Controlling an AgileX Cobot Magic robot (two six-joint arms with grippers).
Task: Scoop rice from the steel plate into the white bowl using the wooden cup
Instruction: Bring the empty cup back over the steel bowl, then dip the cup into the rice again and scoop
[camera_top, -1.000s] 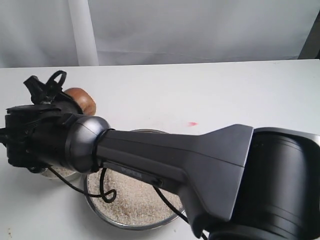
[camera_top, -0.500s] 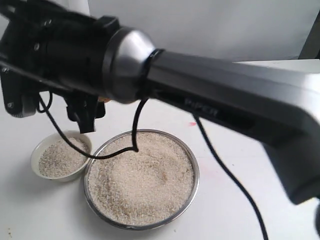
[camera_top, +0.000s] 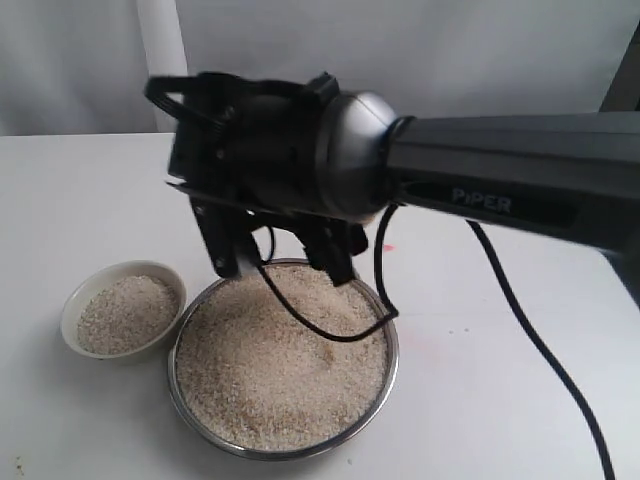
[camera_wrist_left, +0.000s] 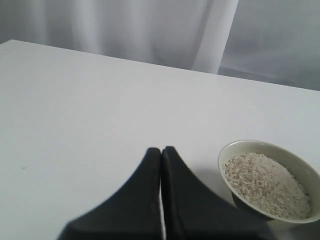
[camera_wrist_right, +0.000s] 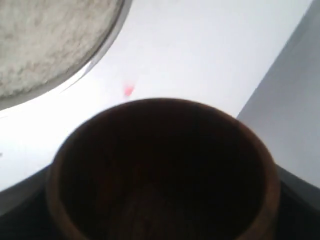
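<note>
Getting a clean scoop

Farthest left, the left end effector (camera_wrist_left: 161, 150) has its two dark fingers (camera_wrist_left: 147, 175) pressed together with nothing between them, well above the surface (camera_top: 500, 400) and just beside the white bowl (camera_top: 118, 354). The bowl already holds a mound of rice (camera_top: 125, 312). Right of the bowl and close against it sits the steel plate (camera_top: 282, 455), heaped almost to its rim. Over the plate's far edge hangs the right end effector (camera_top: 284, 272), clamped on the wooden cup (camera_wrist_right: 160, 170). The right wrist view looks straight into the cup's dark mouth, and no grains show there.

The step in hand looks like the dip. It probably wants the cup tilted mouth-forward and pushed shallowly toward the middle of the heap. Levelling it before the lift should keep grains from spilling over the thin rim on the way to the bowl. A cable (camera_top: 330, 335) droops above the rice and could drag grains about.

From the exterior view the wrist housing (camera_top: 300, 150) hides the cup altogether, so its height above the rice cannot be told. The cup's floor is too dark to read, and the left arm is out of that frame
</note>
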